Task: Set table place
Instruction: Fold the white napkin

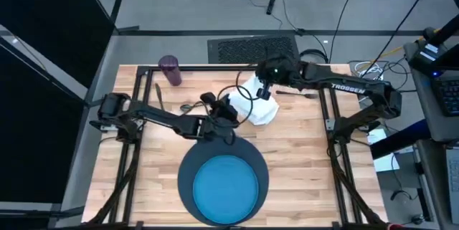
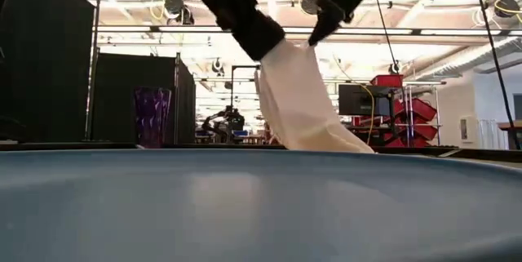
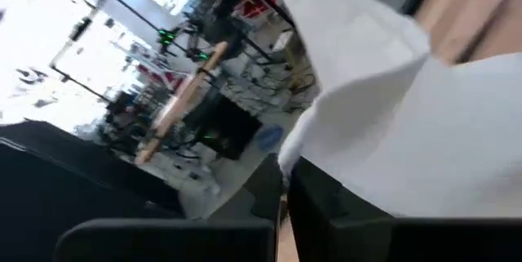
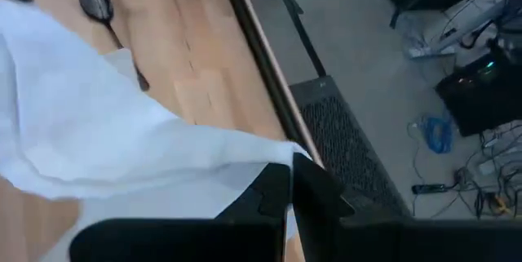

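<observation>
From the high view we're looking at the table (image 1: 301,151), pale wood planks on thin black frame bars, with grey floor, a vent grate (image 1: 252,48) and loose cables beyond the far edge. The blue plate (image 1: 226,189) sits on the dark mat (image 1: 188,164) near the front edge; the purple cup (image 1: 170,70) is at the far left corner, the spoon (image 1: 191,105) just beside the left arm.

Low view: the plate's rim fills the front, a workshop with red bins behind, and the white napkin (image 2: 298,99) hangs lifted over the table's middle.

Left wrist view: the left gripper (image 3: 285,182) pinches one napkin edge.

Right wrist view: the right gripper (image 4: 290,187) pinches another.
</observation>
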